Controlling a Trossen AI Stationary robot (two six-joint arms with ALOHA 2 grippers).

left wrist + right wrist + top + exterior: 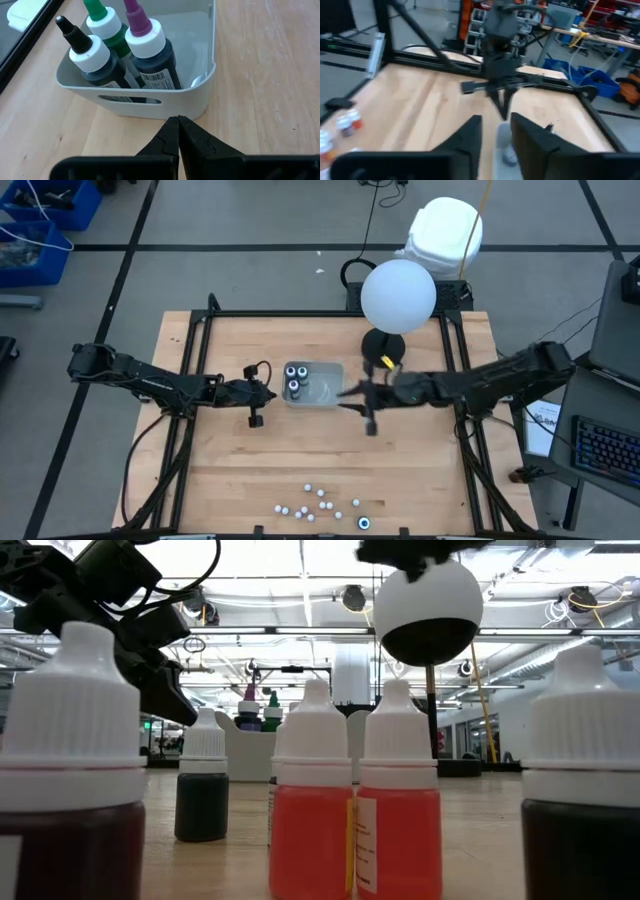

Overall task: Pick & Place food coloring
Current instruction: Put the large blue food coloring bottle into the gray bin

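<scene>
Several tiny food coloring bottles point(318, 505) with white caps stand near the table's front edge; the low view shows them close up, two of them red point(355, 810). A grey tray point(330, 383) at mid-table holds three larger dark bottles point(125, 55). My left gripper point(270, 392) is shut, and its tips point(177, 122) stand just short of the tray's left wall. My right gripper point(345, 392) hovers raised off the tray's right side, and its fingers point(495, 132) are apart with nothing between them.
A large white globe point(398, 295) on a black stand rises behind the tray at the far right. Black frame rails point(300, 313) border the wooden table. Bare wood lies between the tray and the small bottles.
</scene>
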